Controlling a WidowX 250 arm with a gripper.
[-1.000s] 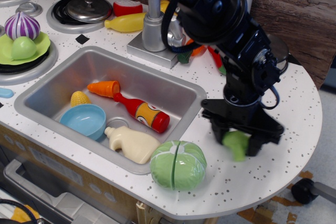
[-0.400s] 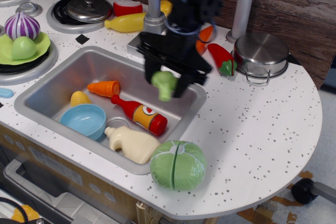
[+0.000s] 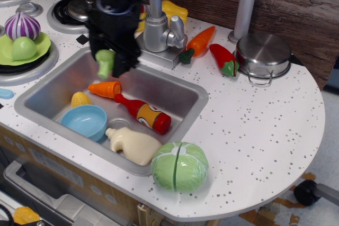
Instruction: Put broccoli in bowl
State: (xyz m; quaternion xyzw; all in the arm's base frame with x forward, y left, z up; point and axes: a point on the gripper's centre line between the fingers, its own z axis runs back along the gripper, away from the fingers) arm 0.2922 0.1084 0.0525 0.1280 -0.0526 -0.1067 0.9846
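Black claw point(image 3: 105, 63) closed around the broccoli point(image 3: 104, 62), held above the sink point(image 3: 175, 96), blue bowl point(image 3: 85, 121) below, near front wall

Black, blurred arm with blocky black end effector point(image 3: 108, 62).

sink point(image 3: 175, 91): brushed metal | bowl point(image 3: 85, 121): smooth plastic | pot point(image 3: 263, 52): shiny steel

Bowl point(image 3: 83, 121) in sink point(image 3: 175, 89), broccoli point(image 3: 105, 62) above
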